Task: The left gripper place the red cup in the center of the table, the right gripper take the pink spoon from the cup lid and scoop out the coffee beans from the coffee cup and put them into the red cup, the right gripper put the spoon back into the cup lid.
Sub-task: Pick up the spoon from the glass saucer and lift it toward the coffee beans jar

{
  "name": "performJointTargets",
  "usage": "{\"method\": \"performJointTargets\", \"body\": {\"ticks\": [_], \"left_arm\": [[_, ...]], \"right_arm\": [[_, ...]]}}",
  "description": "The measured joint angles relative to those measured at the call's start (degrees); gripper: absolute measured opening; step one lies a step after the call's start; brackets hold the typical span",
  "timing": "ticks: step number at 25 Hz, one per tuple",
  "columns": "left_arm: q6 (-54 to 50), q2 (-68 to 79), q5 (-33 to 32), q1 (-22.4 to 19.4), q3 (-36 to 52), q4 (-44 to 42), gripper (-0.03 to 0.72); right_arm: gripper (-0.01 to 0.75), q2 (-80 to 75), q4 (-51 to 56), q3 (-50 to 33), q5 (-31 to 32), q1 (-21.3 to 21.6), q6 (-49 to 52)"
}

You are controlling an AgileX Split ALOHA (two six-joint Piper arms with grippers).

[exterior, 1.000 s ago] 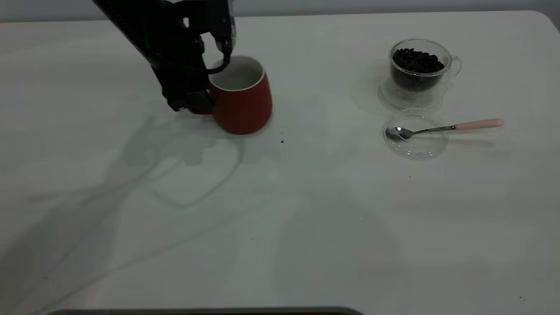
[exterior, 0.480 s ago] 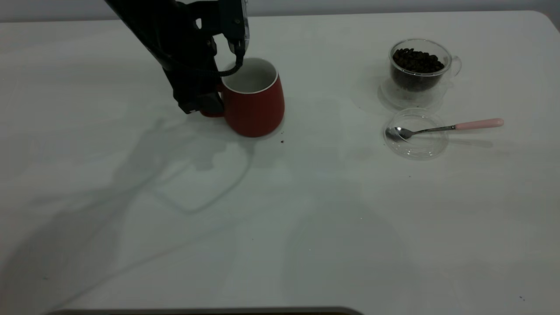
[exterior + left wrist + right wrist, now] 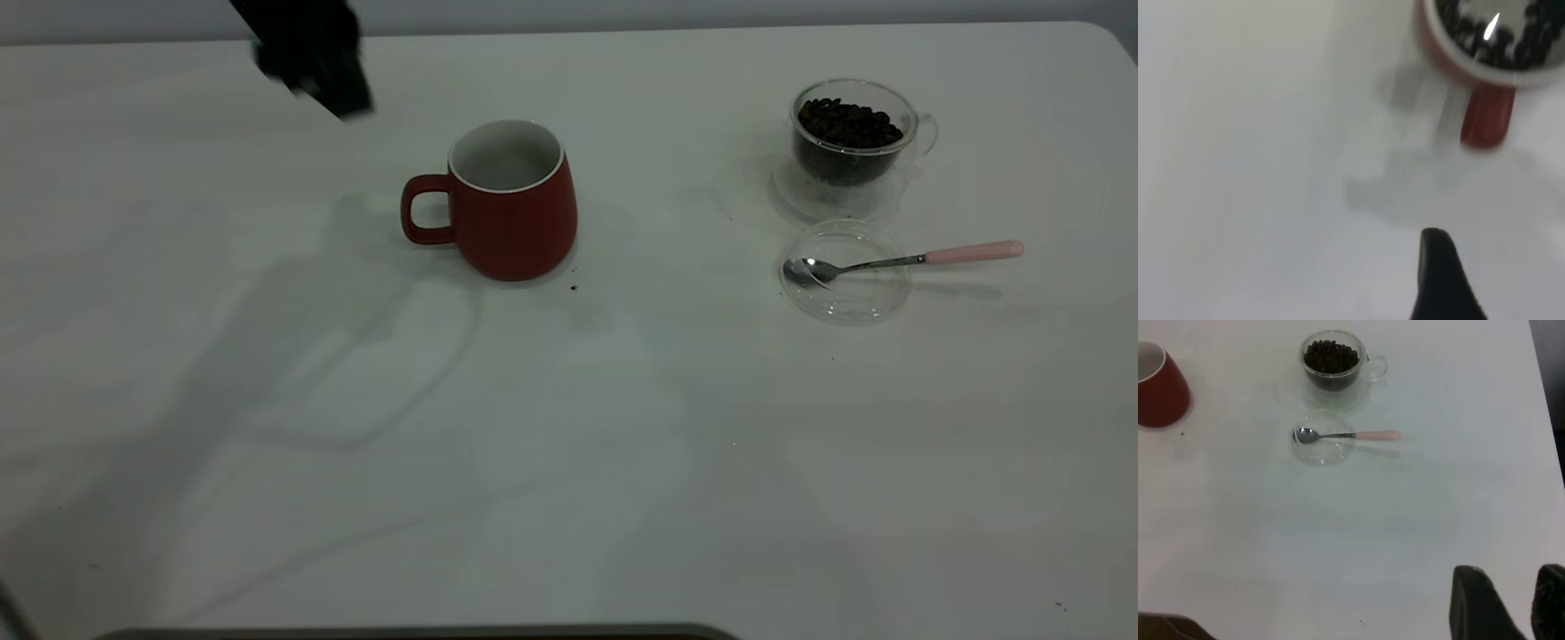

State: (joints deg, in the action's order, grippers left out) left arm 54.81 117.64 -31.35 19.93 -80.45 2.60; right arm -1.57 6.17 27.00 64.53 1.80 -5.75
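The red cup [image 3: 516,204] stands upright near the table's middle, handle toward the left, with nothing holding it; it also shows blurred in the left wrist view [image 3: 1485,120]. My left gripper [image 3: 311,67] hangs high at the back left, well clear of the cup; one finger [image 3: 1439,267] shows, the other lies outside the picture. The glass coffee cup [image 3: 849,133] full of beans stands at the back right. In front of it lies the clear cup lid [image 3: 845,298] with the pink spoon [image 3: 898,260] resting in it, handle sticking out right. My right gripper [image 3: 1510,572] hovers far off, fingers slightly apart, empty.
A loose dark crumb [image 3: 573,288] lies just right of the red cup's base. The white table [image 3: 569,462] stretches wide in front of all the objects. A dark edge [image 3: 409,633] runs along the table's near side.
The left gripper slid the red cup slightly right, then rose away to the back left. Coffee cup, lid and spoon have not moved.
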Motion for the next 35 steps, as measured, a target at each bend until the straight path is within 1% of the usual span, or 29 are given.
{"method": "performJointTargets", "body": {"ticks": [2,5,9,10,11,15,18,20,22,28,32,35], "left_arm": [[-7.16,-4.63,-4.34,0.0,0.0,-3.63,0.505],[-18.66,-12.22,-12.88,0.0,0.0,-8.1,0.505],[-32.43,-22.66,-28.24,0.0,0.0,-12.65,0.505],[-35.75,-25.89,-33.26,0.0,0.0,-13.56,0.505],[-38.58,-28.14,-35.63,0.0,0.0,-13.97,0.505],[-45.8,-38.03,-35.64,0.0,1.82,-14.43,0.505],[-49.64,-47.14,-35.64,0.0,6.92,-13.03,0.505],[-50.69,-53.36,-35.64,0.0,11.91,-10.72,0.505],[-51.35,-58.58,-35.64,0.0,18.82,-8.39,0.505],[-57.45,-69.02,-35.69,0.0,36.38,-7.63,0.505],[-58.25,-75.17,-35.15,0.0,46.07,-5.63,0.505],[-58.31,-80.66,-33.28,0.0,51.23,-3.99,0.505]], "right_arm": [[0.239,0.0,0.0,0.0,0.0,0.0,0.0],[0.239,0.0,0.0,0.0,0.0,0.0,0.0],[0.239,0.0,0.0,0.0,0.0,0.0,0.0],[0.239,0.0,0.0,0.0,0.0,0.0,0.0],[0.239,0.0,0.0,0.0,0.0,0.0,0.0],[0.239,0.0,0.0,0.0,0.0,0.0,0.0],[0.239,0.0,0.0,0.0,0.0,0.0,0.0],[0.239,0.0,0.0,0.0,0.0,0.0,0.0],[0.239,0.0,0.0,0.0,0.0,0.0,0.0],[0.239,0.0,0.0,0.0,0.0,0.0,0.0],[0.239,0.0,0.0,0.0,0.0,0.0,0.0],[0.239,0.0,0.0,0.0,0.0,0.0,0.0]]}}
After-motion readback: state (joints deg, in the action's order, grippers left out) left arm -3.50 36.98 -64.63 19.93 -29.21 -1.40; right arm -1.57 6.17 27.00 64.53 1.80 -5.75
